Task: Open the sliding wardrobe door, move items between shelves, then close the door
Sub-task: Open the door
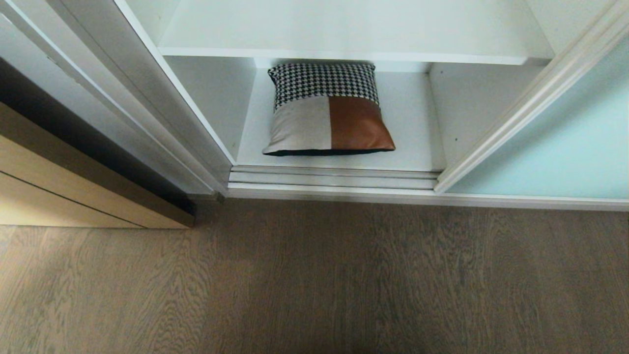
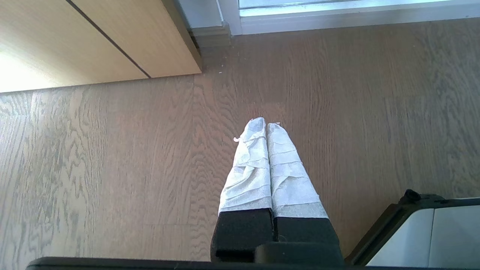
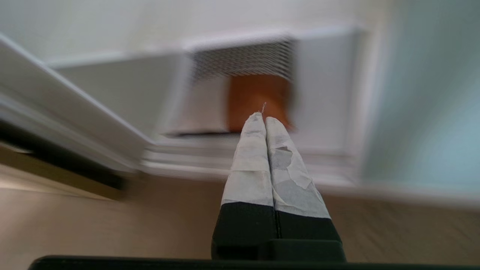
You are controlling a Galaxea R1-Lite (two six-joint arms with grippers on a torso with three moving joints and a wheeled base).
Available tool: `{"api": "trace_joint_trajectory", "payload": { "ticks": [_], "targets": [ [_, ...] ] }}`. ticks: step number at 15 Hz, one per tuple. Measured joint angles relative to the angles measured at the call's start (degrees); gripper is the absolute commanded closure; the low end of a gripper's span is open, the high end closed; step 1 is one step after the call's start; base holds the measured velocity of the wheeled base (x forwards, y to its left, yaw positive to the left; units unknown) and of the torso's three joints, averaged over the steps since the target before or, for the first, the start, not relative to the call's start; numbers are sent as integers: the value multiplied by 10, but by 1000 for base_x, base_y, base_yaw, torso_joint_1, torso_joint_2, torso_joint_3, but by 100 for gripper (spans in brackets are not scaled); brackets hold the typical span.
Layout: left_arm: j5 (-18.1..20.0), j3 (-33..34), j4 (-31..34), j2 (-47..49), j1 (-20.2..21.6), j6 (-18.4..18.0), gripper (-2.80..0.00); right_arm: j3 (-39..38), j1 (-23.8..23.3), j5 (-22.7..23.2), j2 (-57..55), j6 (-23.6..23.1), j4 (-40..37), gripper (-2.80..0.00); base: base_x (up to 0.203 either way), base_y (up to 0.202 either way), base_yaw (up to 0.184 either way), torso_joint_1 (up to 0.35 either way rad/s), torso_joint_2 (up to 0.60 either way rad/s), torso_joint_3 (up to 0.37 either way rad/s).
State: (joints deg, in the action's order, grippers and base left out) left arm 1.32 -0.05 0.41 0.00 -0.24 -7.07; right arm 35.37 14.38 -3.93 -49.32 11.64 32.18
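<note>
The wardrobe stands open in the head view. The sliding wardrobe door [image 1: 565, 142], pale blue-green glass in a silver-white frame, is slid to the right. A square cushion [image 1: 327, 110] with houndstooth, beige-grey and rust-brown patches lies flat on the lowest white shelf [image 1: 413, 128], under a bare upper shelf [image 1: 344, 29]. Neither gripper shows in the head view. My right gripper [image 3: 264, 117] is shut and empty above the floor, pointing at the cushion [image 3: 258, 97] from outside the wardrobe, with the door [image 3: 431, 112] beside it. My left gripper [image 2: 266, 123] hangs shut and empty over the floor.
A tan wood-grain panel [image 1: 59, 191] stands to the left of the wardrobe. Silver door tracks [image 1: 334, 178] run along the wardrobe's front sill. Grey-brown wood floor [image 1: 314, 275] fills the foreground. A white part of my body [image 2: 431, 236] shows beside the left gripper.
</note>
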Motion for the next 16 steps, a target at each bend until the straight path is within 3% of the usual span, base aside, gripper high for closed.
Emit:
{"api": "trace_joint_trajectory", "payload": {
  "ticks": [2,5,8,12,14,16],
  "targets": [
    [0,0,0,0,0,0,0,-44,0,-48,61,-4,-20,0,0,0,0,0,0,0],
    [0,0,0,0,0,0,0,-117,-24,-72,145,-5,-45,0,0,0,0,0,0,0],
    [0,0,0,0,0,0,0,-198,-71,-66,222,-24,-55,0,0,0,0,0,0,0],
    [0,0,0,0,0,0,0,-319,-89,-66,307,-103,-36,0,0,0,0,0,0,0],
    [0,0,0,0,0,0,0,-345,-98,-56,321,-121,-52,0,0,0,0,0,0,0],
    [0,0,0,0,0,0,0,-350,-140,-25,330,-120,-89,0,0,0,0,0,0,0]
  ]
}}
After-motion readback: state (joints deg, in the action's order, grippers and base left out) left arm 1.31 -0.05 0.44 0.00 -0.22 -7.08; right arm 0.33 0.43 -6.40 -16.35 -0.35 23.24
